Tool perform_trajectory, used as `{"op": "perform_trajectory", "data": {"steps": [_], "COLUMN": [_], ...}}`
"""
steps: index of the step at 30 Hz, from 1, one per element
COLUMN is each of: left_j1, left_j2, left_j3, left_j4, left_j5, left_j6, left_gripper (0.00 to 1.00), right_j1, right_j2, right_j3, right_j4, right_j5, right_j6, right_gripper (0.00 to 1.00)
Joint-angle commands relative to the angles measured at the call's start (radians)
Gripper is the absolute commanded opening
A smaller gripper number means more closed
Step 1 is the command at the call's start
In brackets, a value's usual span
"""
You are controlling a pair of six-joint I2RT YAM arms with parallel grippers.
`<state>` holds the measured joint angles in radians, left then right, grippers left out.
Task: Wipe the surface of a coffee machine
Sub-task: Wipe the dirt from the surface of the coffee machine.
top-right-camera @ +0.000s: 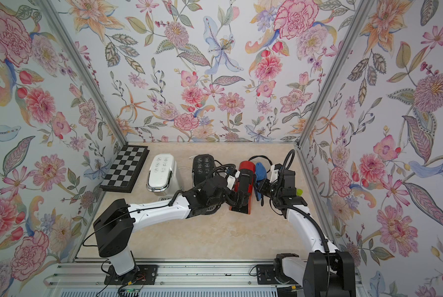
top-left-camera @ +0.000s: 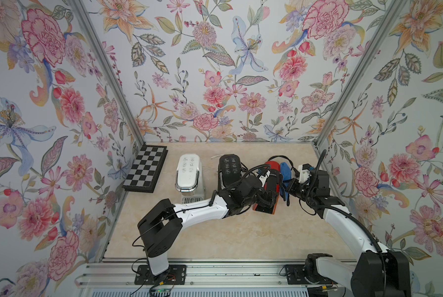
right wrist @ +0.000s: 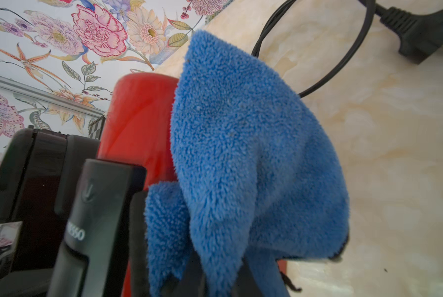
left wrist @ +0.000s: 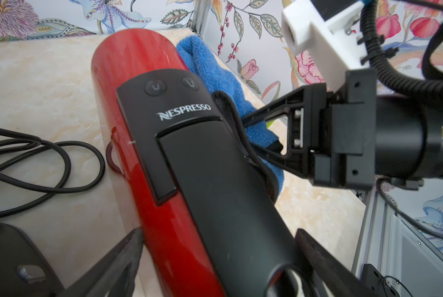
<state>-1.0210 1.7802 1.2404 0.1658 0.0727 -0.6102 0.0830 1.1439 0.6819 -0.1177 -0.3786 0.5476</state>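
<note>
Two arms around our red coffee machine (top-left-camera: 272, 177), right of centre
Our right gripper (top-left-camera: 286, 186) pinches the blue cloth (top-left-camera: 285, 171) against its right flank; we'd stroke front-to-back along it. Our left gripper (left wrist: 220, 244) straddles the near end, jaws wide.

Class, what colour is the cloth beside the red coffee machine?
Blue. The cloth shows best in the right wrist view.

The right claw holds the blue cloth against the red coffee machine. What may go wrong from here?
1. The left claw stands open around the red coffee machine, not clamping it; a sideways push from the blue cloth may slide or tip it.
2. The right claw pinches only a fold of the cloth, which may slip out.
3. The black cord loops beside the machine and may snag.
</note>
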Motion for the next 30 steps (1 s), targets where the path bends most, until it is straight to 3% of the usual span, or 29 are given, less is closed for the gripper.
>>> {"op": "perform_trajectory", "data": {"steps": [1, 17, 30], "left_j1": [0.007, 0.005, -0.037], "left_j2": [-0.014, -0.011, -0.037], "left_j3": [-0.029, -0.046, -0.009], "left_j4": [0.051, 0.167, 0.053], "left_j5": [0.116, 0.233, 0.139], "left_j6": [-0.068, -0.162, -0.115], "left_gripper": [0.91, 0.90, 0.99], "right_j1": [0.047, 0.063, 0.037], "right_j2": [-0.010, 0.040, -0.004], "right_j3": [-0.049, 0.037, 0.057], "right_j4": [-0.090, -0.087, -0.153], "right_j5": [0.007, 0.010, 0.027], "right_j6": [-0.035, -0.047, -0.080], "right_gripper": [0.00, 0.00, 0.00]}}
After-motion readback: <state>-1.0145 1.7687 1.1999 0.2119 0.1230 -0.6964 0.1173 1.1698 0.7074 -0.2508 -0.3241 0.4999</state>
